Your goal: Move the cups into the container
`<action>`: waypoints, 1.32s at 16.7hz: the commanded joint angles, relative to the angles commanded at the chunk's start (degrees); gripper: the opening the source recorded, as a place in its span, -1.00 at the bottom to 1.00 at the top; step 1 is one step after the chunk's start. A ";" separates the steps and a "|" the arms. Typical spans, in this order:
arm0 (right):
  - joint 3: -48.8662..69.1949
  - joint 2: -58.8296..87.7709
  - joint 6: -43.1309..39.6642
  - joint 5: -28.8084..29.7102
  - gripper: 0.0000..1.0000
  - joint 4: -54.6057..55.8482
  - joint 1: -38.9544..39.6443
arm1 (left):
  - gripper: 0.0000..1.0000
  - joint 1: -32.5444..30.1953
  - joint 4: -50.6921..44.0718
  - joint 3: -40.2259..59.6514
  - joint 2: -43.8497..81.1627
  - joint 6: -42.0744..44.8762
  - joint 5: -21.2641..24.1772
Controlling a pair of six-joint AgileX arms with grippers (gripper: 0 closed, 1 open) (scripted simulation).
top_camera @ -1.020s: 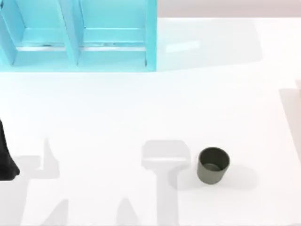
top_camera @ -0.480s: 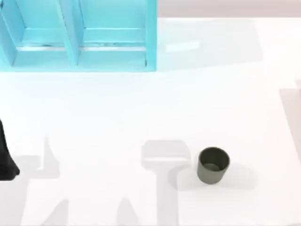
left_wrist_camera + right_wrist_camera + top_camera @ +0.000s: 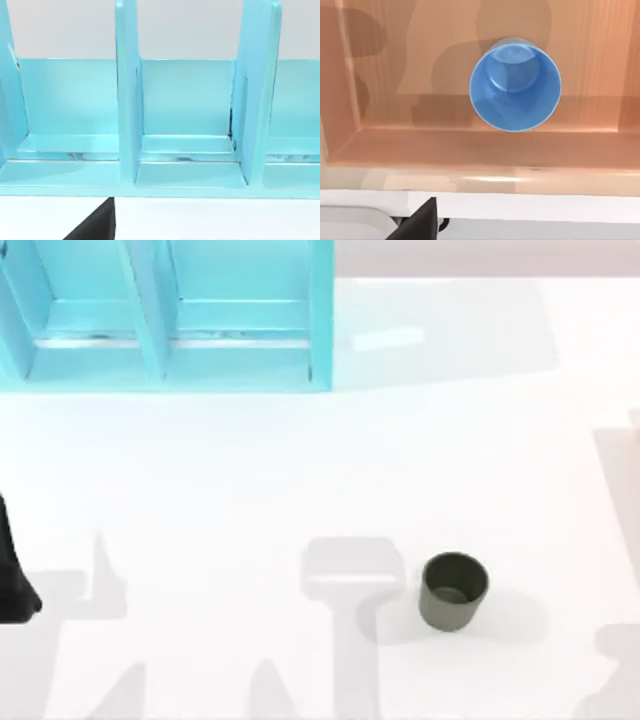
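Note:
An olive-green cup [image 3: 453,590] stands upright on the white table, right of the middle and toward the front, with no gripper near it. The right wrist view looks down on a blue cup [image 3: 515,85] standing upright on the floor of a wooden container [image 3: 470,147], close to one wall. A dark sliver of my right gripper [image 3: 417,222] shows at that picture's edge, apart from the blue cup. Part of my left arm [image 3: 12,575] sits at the table's far left edge. A black sliver of my left gripper [image 3: 95,227] shows in the left wrist view.
A cyan shelf unit [image 3: 170,315] with upright dividers stands at the table's back left, and the left wrist view faces its compartments [image 3: 185,110]. Grey shadows lie across the front of the table [image 3: 345,570].
The olive-green cup and the left arm have not moved. A faint new shadow has crept onto the table's front right corner.

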 joint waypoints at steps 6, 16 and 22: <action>1.71 -0.07 -0.01 -0.05 1.00 -1.72 0.11 | 1.00 0.00 0.00 0.00 0.00 0.00 0.00; 1.90 5.21 25.48 0.98 1.00 2.94 25.34 | 1.00 0.00 0.00 0.00 0.00 0.00 0.00; -1.00 9.75 56.73 2.43 1.00 9.08 57.00 | 1.00 0.00 0.00 0.00 0.00 0.00 0.00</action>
